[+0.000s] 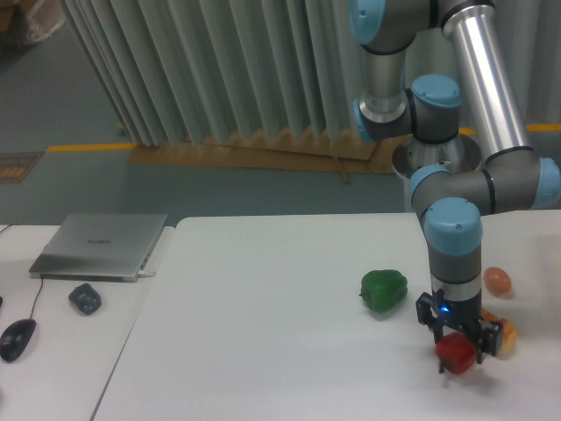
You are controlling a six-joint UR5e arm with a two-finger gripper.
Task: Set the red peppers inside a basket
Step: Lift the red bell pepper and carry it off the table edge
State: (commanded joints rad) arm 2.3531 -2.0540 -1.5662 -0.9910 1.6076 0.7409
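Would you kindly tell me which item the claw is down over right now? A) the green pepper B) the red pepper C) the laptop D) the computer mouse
B: the claw sits down around the red pepper near the table's right front edge, while the green pepper lies apart to its left.

A lab: robot arm (456, 237), laptop (101, 246), taped floor.
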